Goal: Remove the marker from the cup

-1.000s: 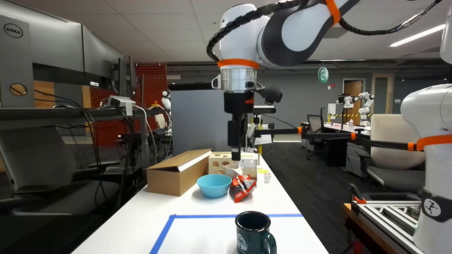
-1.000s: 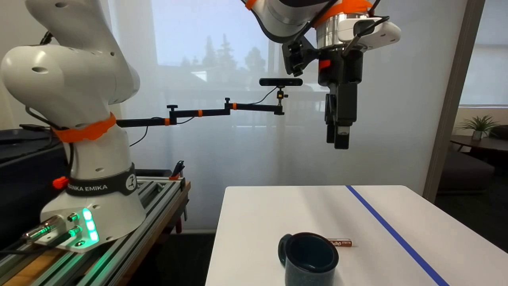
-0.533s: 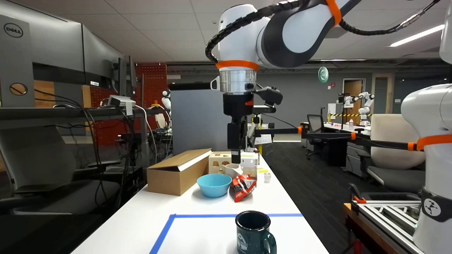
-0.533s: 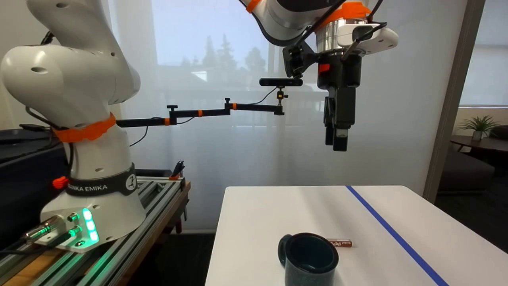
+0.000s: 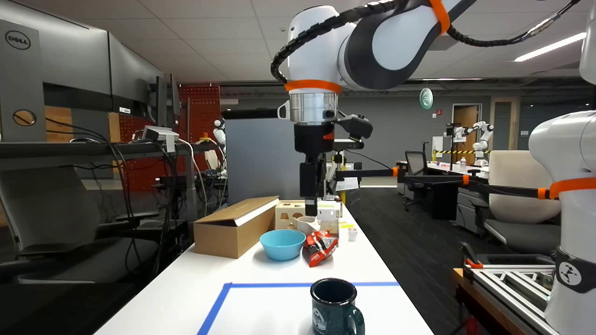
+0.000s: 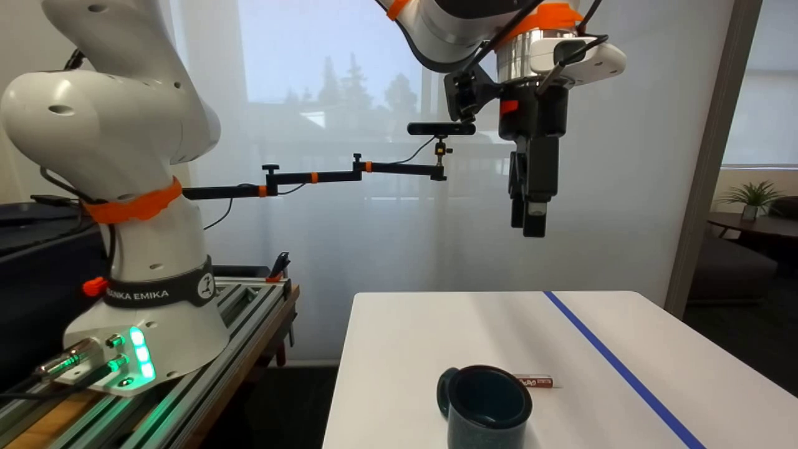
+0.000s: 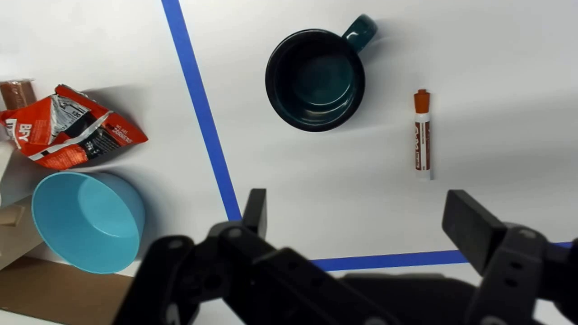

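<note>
The dark teal cup (image 7: 315, 81) stands upright on the white table in the wrist view, and its inside looks empty. It also shows in both exterior views (image 5: 333, 307) (image 6: 489, 408). The marker (image 7: 422, 140), with a reddish-orange cap, lies flat on the table beside the cup, apart from it. In an exterior view the marker (image 6: 536, 381) is partly hidden behind the cup; it does not show in the remaining exterior view. My gripper (image 7: 356, 219) is open and empty, pointing down. It hangs high above the table in both exterior views (image 5: 311, 207) (image 6: 528, 224).
A light blue bowl (image 7: 90, 221), a red snack bag (image 7: 72, 131) and a cardboard box (image 5: 237, 228) stand on the far part of the table. A white cup (image 5: 307, 225) is behind the bowl. Blue tape (image 7: 198, 99) marks the tabletop.
Between one second and half a second ago my gripper shifted very slightly sideways and down. Since then nothing has visibly moved. The cup and the marker stay in place.
</note>
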